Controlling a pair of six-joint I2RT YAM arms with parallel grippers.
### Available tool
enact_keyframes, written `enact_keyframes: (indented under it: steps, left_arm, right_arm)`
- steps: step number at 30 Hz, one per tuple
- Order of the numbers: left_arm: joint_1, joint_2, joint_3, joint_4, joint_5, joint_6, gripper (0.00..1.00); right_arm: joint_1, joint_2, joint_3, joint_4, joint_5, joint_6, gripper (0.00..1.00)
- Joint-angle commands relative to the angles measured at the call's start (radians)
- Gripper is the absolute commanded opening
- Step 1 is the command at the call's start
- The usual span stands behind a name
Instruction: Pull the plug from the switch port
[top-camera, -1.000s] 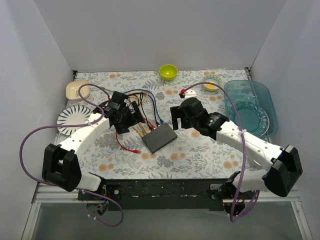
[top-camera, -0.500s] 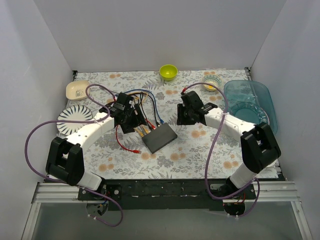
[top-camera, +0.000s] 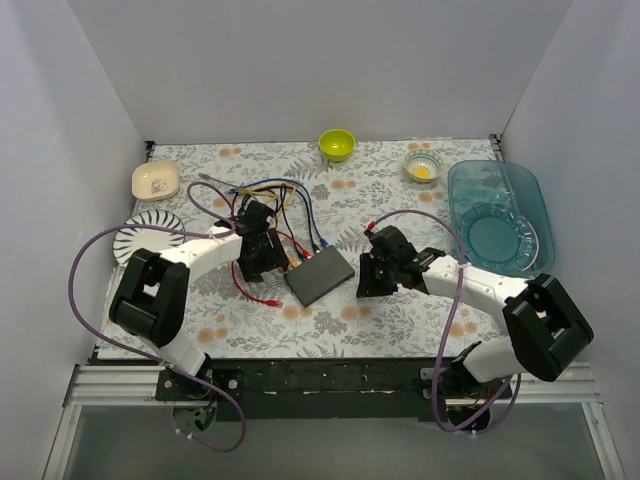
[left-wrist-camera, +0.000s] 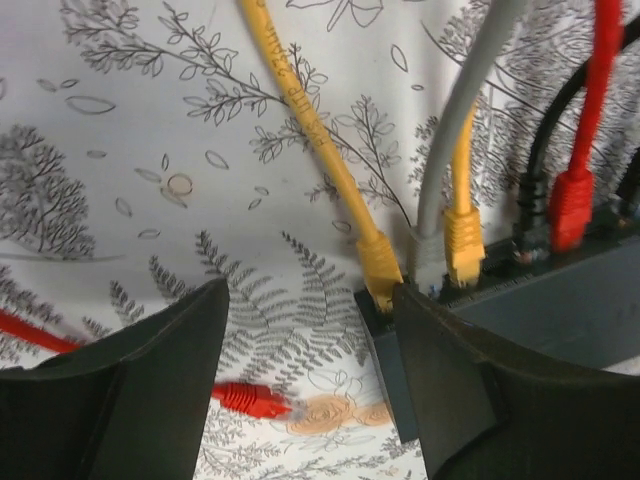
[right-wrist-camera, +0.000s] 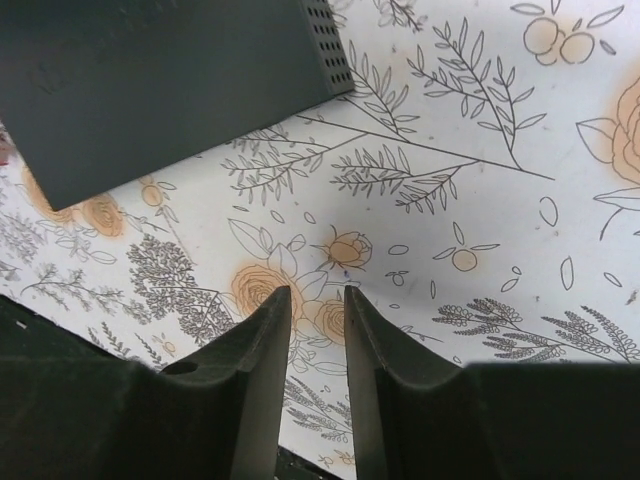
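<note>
The yellow plug sits in the corner port of the dark grey switch. It lies just ahead of the left end effector, close off the tip of the finger nearer the switch. That end effector is spread wide and holds nothing. A loose red plug lies on the table between its fingers.

Farther along the same face of the switch, away from the end effector, stand a grey plug, a second yellow plug, a black plug and a red plug.

The right end effector hovers on the switch's opposite side. Its fingers are drawn to a narrow slit around bare cloth.

A moment ago the right end effector hung higher beside the switch; it has since dropped closer to the table. The left one has edged closer to the ports.

The switch is a flat matte box with a perforated vent at one corner. The plugs are moulded boots on round cables, and the table wears a floral print. A translucent blue tub lies well beyond the right end effector, and a striped plate outside the left.
</note>
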Motion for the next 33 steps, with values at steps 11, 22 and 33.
enact_keyframes:
  steps: [11,22,33]
  left_arm:
    - [-0.053,0.029,-0.084,0.118,0.181,0.027,0.37]
    - [-0.295,-0.075,-0.134,0.227,0.285,0.019,0.30]
    - [-0.331,-0.107,0.079,0.066,-0.004,0.002,0.46]
  right_arm:
    - [-0.003,0.281,0.132,0.169,-0.022,0.064,0.23]
    - [-0.120,0.324,0.192,0.157,0.010,0.048,0.20]
    - [-0.154,0.285,0.385,-0.012,0.134,-0.074,0.23]
